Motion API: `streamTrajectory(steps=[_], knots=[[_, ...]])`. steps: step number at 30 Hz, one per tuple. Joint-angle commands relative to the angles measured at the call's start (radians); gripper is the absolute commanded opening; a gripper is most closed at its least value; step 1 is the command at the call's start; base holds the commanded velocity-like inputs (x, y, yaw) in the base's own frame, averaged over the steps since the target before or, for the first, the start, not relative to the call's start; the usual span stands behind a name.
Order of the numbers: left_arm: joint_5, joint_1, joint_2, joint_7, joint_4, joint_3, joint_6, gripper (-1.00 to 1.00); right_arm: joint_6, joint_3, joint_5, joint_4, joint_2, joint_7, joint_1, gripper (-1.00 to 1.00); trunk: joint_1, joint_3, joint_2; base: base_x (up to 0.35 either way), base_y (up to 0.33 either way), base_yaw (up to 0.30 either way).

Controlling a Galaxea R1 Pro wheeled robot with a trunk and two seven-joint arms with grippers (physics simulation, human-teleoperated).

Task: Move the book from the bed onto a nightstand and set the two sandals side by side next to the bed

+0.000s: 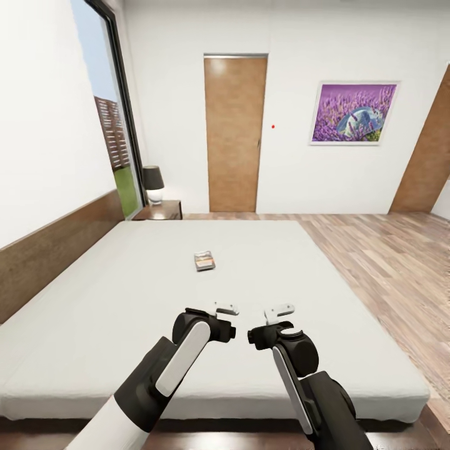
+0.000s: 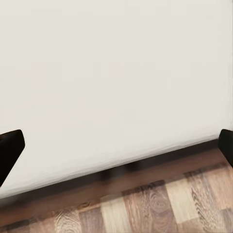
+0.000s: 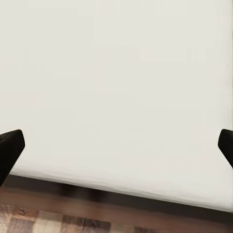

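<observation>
The book [image 1: 204,260] is lying flat near the centre of the frame on the mattress of the bed [image 1: 112,325], well apart from both arms. The left end effector [image 1: 226,309] and the right end effector [image 1: 279,310] are hanging folded over the bed's near edge at lower centre, jaws standing wide apart and holding nothing, apparently a stowed travel pose. The nightstand [image 1: 160,210] is sitting at upper left beside the headboard, carrying a lamp [image 1: 152,184].
</observation>
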Motion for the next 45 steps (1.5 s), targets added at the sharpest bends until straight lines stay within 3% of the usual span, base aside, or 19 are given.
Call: streamTrajectory(steps=[1,18,45], knots=[[0.010,-0.001,0.000,0.010,0.000,-0.001,0.002,1.00,0.005,0.001,0.000,0.000,0.000,-0.003,-0.001,1.00,0.000,0.000,-0.001,0.000,0.000,-0.166],[0.010,0.000,0.000,0.009,0.003,-0.001,0.002,1.00,0.005,0.002,0.000,0.000,0.000,-0.003,-0.001,1.00,0.000,0.008,-0.001,0.000,0.000,-0.137],[0.009,-0.001,0.001,0.005,0.012,-0.001,0.002,1.00,0.005,-0.003,-0.001,0.001,-0.001,0.003,-0.001,1.00,0.000,0.009,-0.001,0.000,0.000,-0.014]])
